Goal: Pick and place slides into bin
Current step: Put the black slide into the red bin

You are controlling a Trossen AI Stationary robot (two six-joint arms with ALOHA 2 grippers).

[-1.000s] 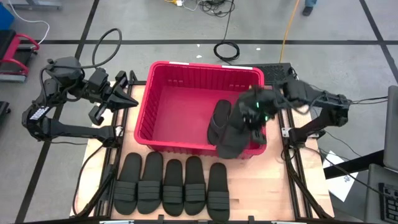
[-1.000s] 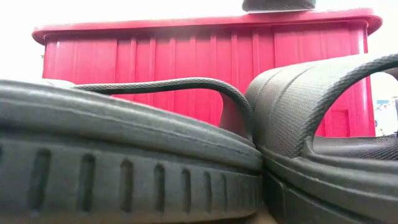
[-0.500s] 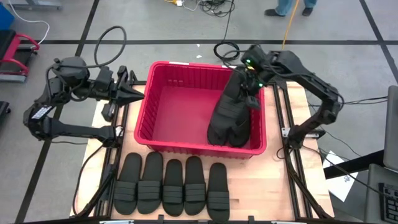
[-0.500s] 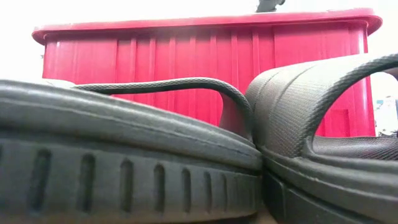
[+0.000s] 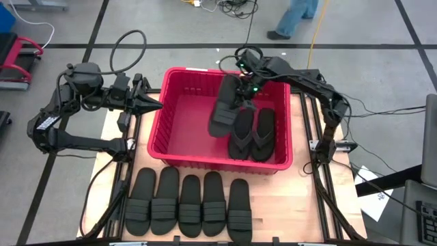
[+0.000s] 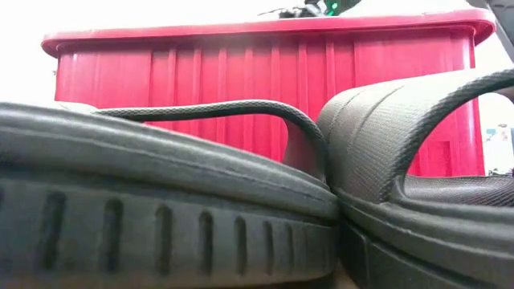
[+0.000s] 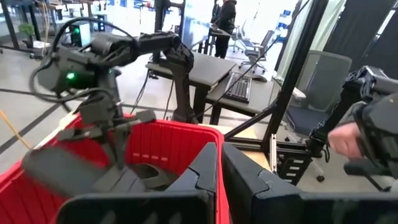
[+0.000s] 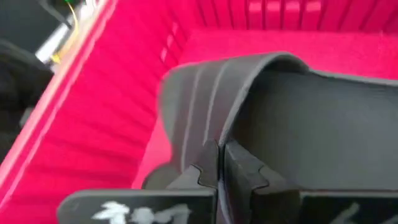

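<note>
Your low view is blocked by sandals; the right gripper [image 5: 235, 96] pinches a ribbed black slide [image 5: 224, 108] over the bin [image 5: 158, 116].

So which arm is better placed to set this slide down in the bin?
Right. The right gripper is shut on a slide hanging over the bin, beside two flip-flops already inside. The left gripper waits shut and empty outside the bin's left wall.

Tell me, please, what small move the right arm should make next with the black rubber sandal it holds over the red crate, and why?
Probably lower a little, then open. The right gripper is shut on the ribbed-strap black rubber sandal, which hangs tilted above bare floor of the red plastic crate, beside the two black flip-flops already lying inside.
</note>
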